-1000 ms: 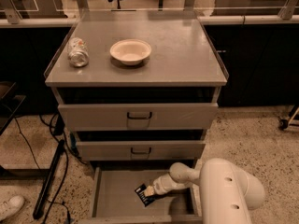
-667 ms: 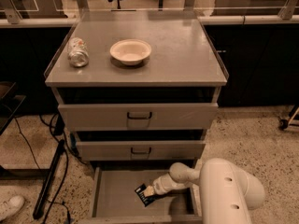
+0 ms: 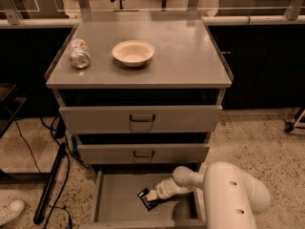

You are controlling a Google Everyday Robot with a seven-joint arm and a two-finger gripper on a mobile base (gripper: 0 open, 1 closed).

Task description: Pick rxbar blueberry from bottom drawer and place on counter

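The bottom drawer point(image 3: 114, 202) is pulled open at the foot of the cabinet. The rxbar blueberry point(image 3: 146, 199), a small dark wrapper with white print, lies on the drawer floor, near the middle. My gripper point(image 3: 151, 195) reaches into the drawer from the right on the white arm point(image 3: 228, 199) and its tip is at the bar's right end. The counter point(image 3: 181, 51) is the flat grey cabinet top above.
A crushed silver can point(image 3: 79, 53) and a cream bowl point(image 3: 133, 52) stand on the counter's left half. Two upper drawers with dark handles point(image 3: 142, 119) stick out slightly. A black pole and cables point(image 3: 50, 185) lie on the floor at left.
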